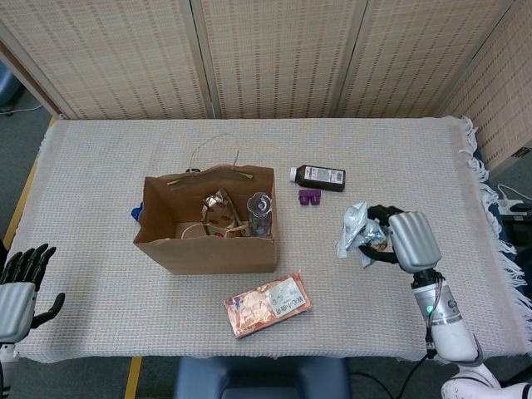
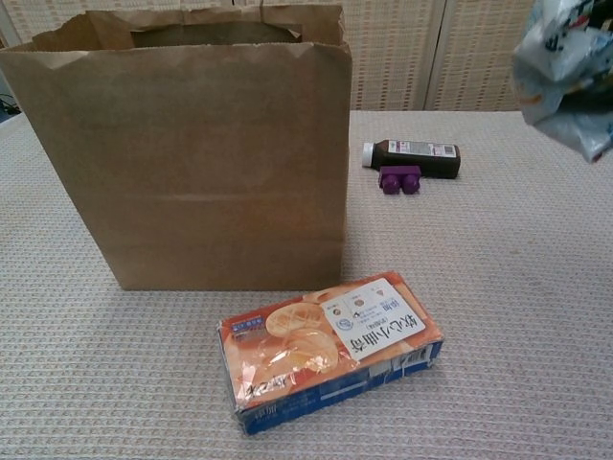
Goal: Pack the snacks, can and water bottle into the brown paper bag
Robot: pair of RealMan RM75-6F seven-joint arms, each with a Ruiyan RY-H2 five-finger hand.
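Note:
The brown paper bag (image 1: 208, 241) (image 2: 192, 153) stands open left of centre, with a wrapped snack (image 1: 221, 211) and a water bottle (image 1: 259, 213) inside. My right hand (image 1: 403, 239) holds a silvery snack packet (image 1: 356, 228) (image 2: 565, 72) lifted above the table, right of the bag. An orange biscuit box (image 1: 268, 304) (image 2: 330, 350) lies flat in front of the bag. My left hand (image 1: 21, 287) hangs off the table's front left corner, fingers apart and holding nothing.
A dark bottle (image 1: 320, 177) (image 2: 414, 155) lies on its side behind the bag's right corner, with a small purple block (image 1: 309, 196) (image 2: 399, 179) beside it. Something blue (image 1: 135, 213) peeks from behind the bag's left side. The table's fringed edge (image 1: 478, 183) runs at the right.

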